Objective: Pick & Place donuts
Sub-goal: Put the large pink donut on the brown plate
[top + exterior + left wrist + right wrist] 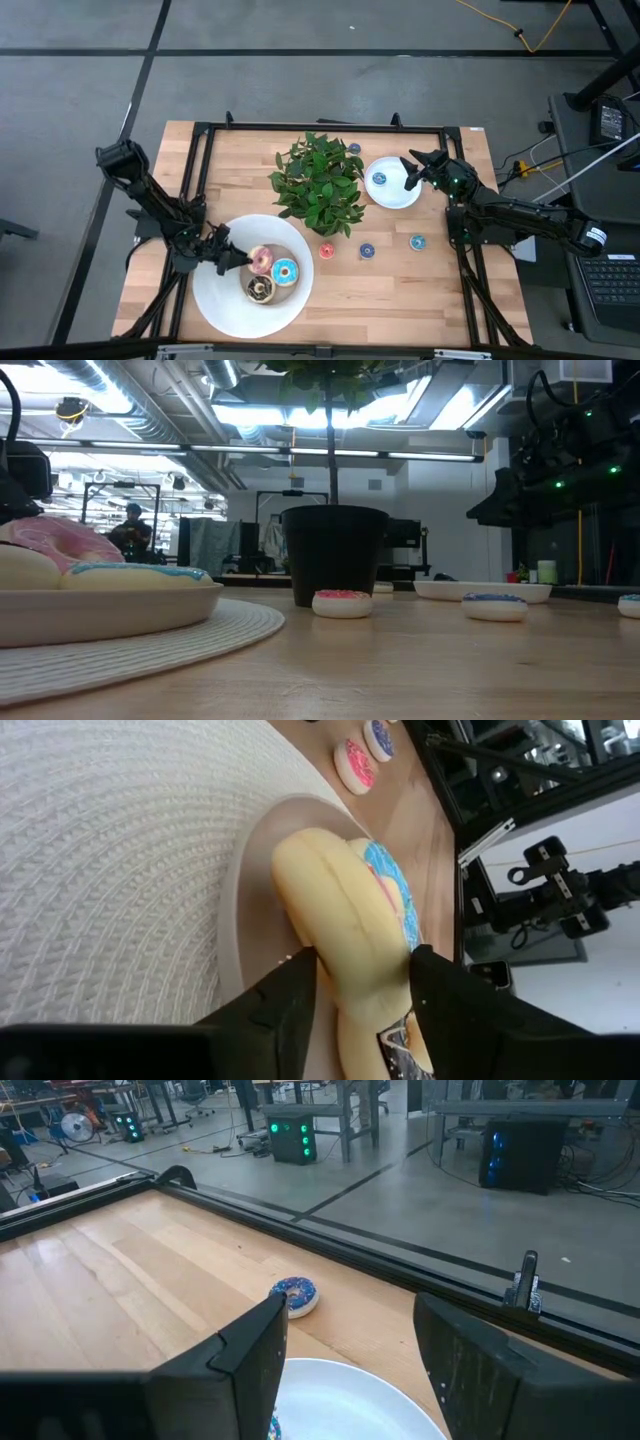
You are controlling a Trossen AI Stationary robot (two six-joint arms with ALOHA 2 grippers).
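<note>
The left gripper (232, 259) is sitting at the left rim of the big plate (215, 300), its fingers straddling the pink donut (262, 260). In the left wrist view the fingers (285, 1000) are flanking that donut closely, touching or nearly so; whether they are gripping or letting go I cannot tell. The blue donut (285, 271) is lying just beside it and the brown donut (261, 289) just nearer, all three on the plate.

The likely trouble: if the arm is lifting away while a finger is dragging on the frosting, the pink donut is tipping or rolling onto the blue one, or off the rim. Pulling straight up looks safest.

The right gripper (412, 174) is hovering over the small plate (392, 195) with jaws partly spread and empty. A tiny blue donut (379, 179) is lying on that plate, another (294, 1293) beyond it by the far edge.

Red (326, 250), blue (367, 251) and teal (417, 241) tiny donuts are lying on open wood between the plates. The plant (320, 185) is crowding the middle, so crossing arms are risking its leaves; the near strip is giving freer passage.
</note>
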